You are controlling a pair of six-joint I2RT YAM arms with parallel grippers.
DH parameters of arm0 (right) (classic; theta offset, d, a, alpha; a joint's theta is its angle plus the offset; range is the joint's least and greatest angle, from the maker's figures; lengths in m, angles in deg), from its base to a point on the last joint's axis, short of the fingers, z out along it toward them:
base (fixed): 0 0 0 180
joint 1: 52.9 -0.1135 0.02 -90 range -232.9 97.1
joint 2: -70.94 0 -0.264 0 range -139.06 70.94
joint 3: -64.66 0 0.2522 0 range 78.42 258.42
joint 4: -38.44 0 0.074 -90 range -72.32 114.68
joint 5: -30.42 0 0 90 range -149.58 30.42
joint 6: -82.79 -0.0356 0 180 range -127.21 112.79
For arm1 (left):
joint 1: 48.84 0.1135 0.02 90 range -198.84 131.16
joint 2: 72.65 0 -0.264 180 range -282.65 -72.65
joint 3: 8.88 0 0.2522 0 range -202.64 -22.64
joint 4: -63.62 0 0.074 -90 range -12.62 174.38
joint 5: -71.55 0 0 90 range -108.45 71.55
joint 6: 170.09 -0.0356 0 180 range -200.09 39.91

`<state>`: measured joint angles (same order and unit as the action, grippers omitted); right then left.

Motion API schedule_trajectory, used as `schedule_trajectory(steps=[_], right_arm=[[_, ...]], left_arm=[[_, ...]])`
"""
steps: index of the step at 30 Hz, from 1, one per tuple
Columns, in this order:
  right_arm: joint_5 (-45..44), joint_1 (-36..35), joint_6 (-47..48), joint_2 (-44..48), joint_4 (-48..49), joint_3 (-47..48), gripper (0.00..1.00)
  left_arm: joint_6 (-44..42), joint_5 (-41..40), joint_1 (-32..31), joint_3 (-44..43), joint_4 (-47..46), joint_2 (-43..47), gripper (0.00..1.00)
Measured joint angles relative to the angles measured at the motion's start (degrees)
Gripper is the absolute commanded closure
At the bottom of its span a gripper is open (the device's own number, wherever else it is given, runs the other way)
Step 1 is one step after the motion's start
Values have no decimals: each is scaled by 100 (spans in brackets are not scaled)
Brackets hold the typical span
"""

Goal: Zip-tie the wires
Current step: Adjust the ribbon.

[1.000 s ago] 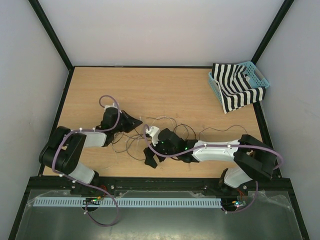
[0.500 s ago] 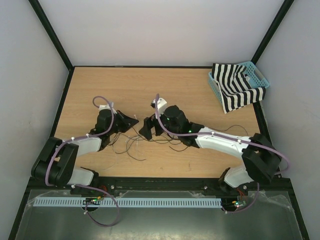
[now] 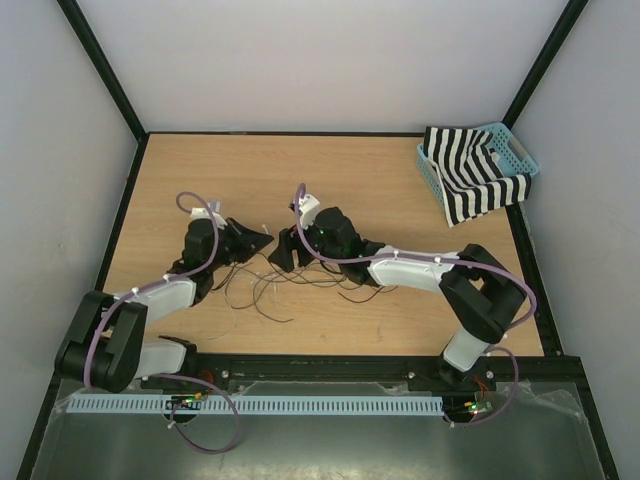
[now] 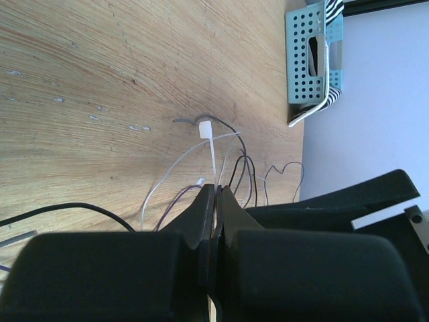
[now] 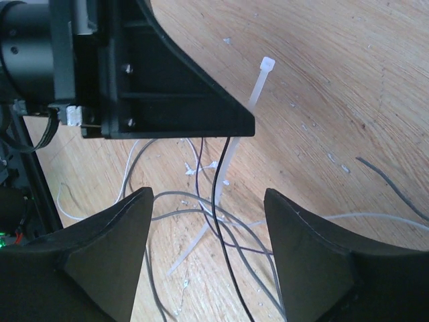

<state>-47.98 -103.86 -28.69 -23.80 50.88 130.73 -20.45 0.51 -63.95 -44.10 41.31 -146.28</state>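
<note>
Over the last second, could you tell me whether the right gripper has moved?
Yes. The right gripper has moved away from the table's near edge, up the view, ending close to the left gripper.

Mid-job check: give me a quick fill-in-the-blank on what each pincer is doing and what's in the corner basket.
1. The left pincer is shut on a white ____.
2. The right pincer faces it with its jaws ____.
3. The turquoise basket at the far right corner holds a black-and-white ____ cloth.
Missing words: zip tie; open; striped.
</note>
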Motion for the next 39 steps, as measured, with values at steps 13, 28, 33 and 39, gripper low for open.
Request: schedule_trajectory(steps=[13,28,33,39], right_arm=[[280,52,-258,-807,634,2,53],[479,70,-341,-1126,953,101,94],[531,72,-334,-1128,986,101,99],[564,76,-278,-1130,949,101,100]], left_arm=[[24,125,4,85,2,120,100],[37,177,175,138,2,122,100],[28,275,260,138,0,122,94],[-52,382,398,138,-13,122,77]])
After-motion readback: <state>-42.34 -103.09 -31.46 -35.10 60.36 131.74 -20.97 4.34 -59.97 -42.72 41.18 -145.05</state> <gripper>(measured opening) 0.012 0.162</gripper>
